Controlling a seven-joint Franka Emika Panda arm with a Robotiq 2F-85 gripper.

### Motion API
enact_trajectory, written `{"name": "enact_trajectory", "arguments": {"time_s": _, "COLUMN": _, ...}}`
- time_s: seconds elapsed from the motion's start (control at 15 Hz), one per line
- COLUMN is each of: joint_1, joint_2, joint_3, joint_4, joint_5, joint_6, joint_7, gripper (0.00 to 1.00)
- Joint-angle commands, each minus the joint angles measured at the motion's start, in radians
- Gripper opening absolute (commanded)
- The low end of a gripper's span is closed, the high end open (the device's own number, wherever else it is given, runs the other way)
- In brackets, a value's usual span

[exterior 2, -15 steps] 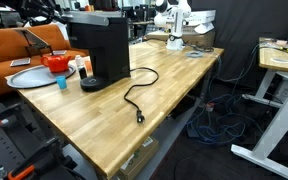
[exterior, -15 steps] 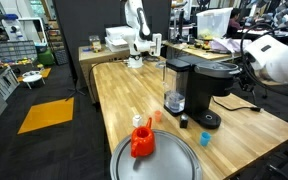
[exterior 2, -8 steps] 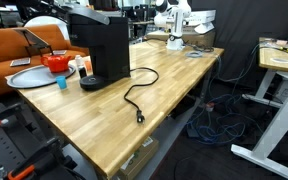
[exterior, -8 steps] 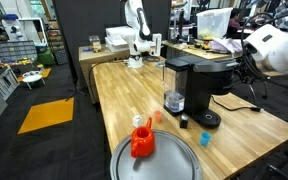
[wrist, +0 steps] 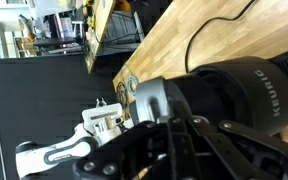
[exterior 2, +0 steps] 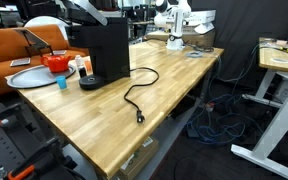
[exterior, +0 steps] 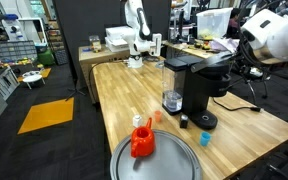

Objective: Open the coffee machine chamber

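**End effector at the lid handle, doing the lifting step**

The end effector is sitting closed with its fingers drawn together at the silver handle; I cannot tell whether it is clamping the handle or only hooking it. Just beyond the end effector, the chamber is capping the coffee machine, and its lid is appearing to tilt partly up, so the opening seems to be underway but not finished. Below the end effector, the counter is carrying the machine. Farther out, a black cord is trailing across the wood. The next move is probably calling for an upward swing along the hinge's arc, without slipping off the handle.
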Motion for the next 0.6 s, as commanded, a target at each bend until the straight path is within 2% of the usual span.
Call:
{"name": "enact_trajectory", "arguments": {"time_s": 0.0, "joint_1": -0.017, "joint_2": 0.034, "joint_3": 0.009, "joint_4": 0.049, "joint_5": -0.024, "joint_6": -0.001, "joint_7": -0.045, "gripper": 0.00}}
{"name": "enact_trajectory", "arguments": {"time_s": 0.53, "joint_1": -0.013, "joint_2": 0.104, "joint_3": 0.017, "joint_4": 0.130, "joint_5": -0.012, "joint_6": -0.010, "joint_7": -0.109, "gripper": 0.00}}
